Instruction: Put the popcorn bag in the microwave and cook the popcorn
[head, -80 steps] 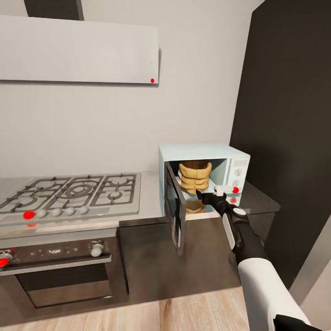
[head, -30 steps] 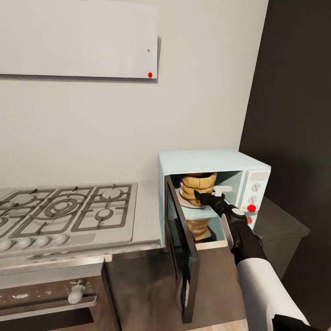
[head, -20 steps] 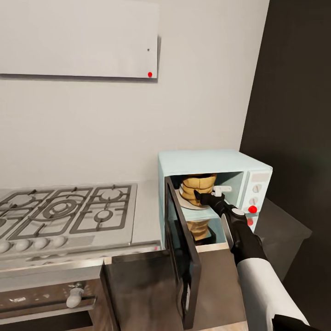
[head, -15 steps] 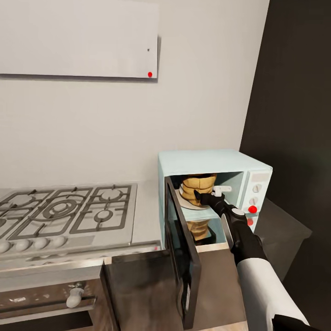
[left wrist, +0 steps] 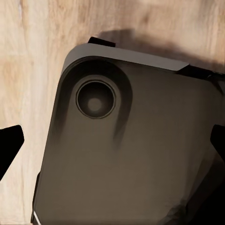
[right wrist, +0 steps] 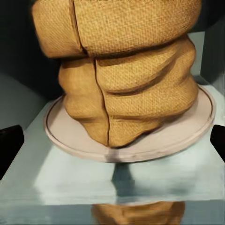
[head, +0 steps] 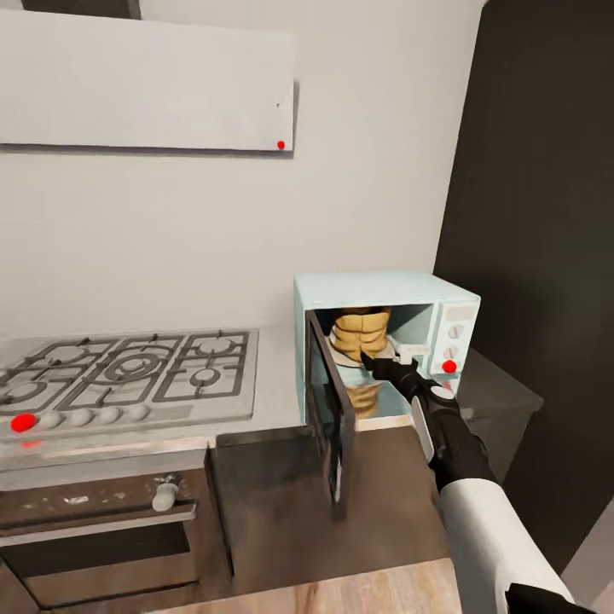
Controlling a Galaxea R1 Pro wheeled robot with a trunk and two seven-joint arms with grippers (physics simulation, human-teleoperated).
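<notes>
The popcorn bag (head: 360, 333) is sat upright inside the microwave (head: 381, 294), on the round pale turntable plate (right wrist: 187, 133), with its wrinkly tan ridges and thick rolled rim seen clearly in the right wrist view (right wrist: 124, 70). A bit of tan bag is also seen below the microwave's inner floor, both in the head view and at the near edge of the right wrist view, but that's just its reflection in the glossy countertop.

The microwave door (head: 331, 401) is swung wide open toward the near left, its dark glass seen edge-on. The microwave itself is parked at the right end of the countertop (head: 277, 375), right of the gas hob (head: 128, 375), with a red dot on its white knob panel (head: 449, 367).

The right gripper (head: 381, 365) is reached into the microwave opening, just in front of the bag. Its jaws are spread wide: only the two dark fingertips (right wrist: 10, 145) are caught at the far edges of the right wrist view, well apart, and nothing is held between them. The bag isn't touched by either one.

The left gripper (left wrist: 112, 140) is pointed down at the wooden floor (left wrist: 37, 61) over a dark base plate (left wrist: 140, 154), its fingertips likewise spread to the frame edges and empty.
</notes>
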